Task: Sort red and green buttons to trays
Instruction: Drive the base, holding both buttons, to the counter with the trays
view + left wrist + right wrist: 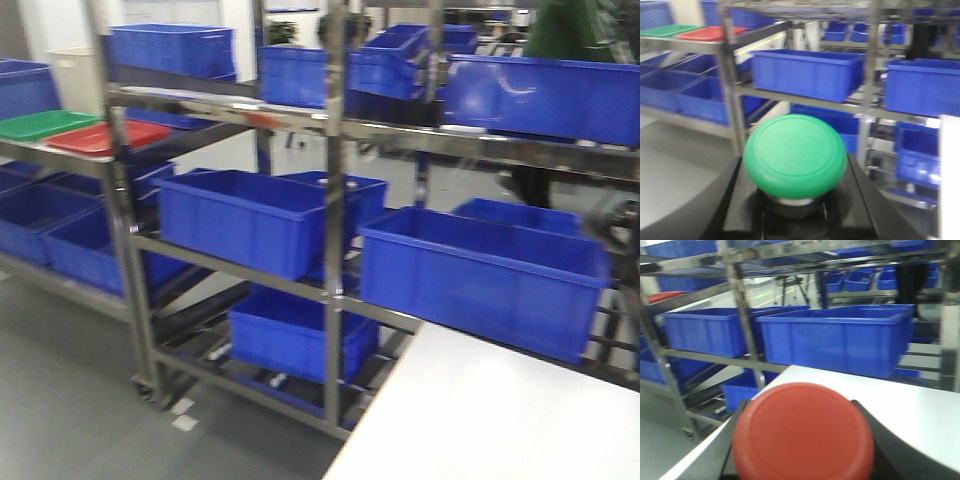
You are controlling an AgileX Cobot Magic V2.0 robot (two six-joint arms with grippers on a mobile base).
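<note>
Neither arm shows in the front view, so the wrist cameras tell it. The left pincer (796, 172) is closed around the green button (795, 152). The round green cap fills the middle of that view, and its dark base sits down between the two dark fingers (860, 200), one on each side. The cap hides the exact spot where the pads meet the base, and it stands a little proud of the fingertips.

The right pincer (797, 445) holds the red button (802, 432) the same way. The red cap bulges across the bottom of the view with a dark finger (890, 445) showing at its right and the other at its left. Behind it lies the white desk (920, 410), its near corner pointing toward the racks.

The two trays sit well apart from both buttons, on the upper shelf of the steel rack (333, 250) at the far left of the room. The green tray (42, 124) lies flat on the outside, and the red tray (105, 137) is just beside it, to its right. Neither seems to hold anything, though they are small and blurred from here. Deep blue crates (250, 215) fill the other shelves, above a grey floor (60, 400).
</note>
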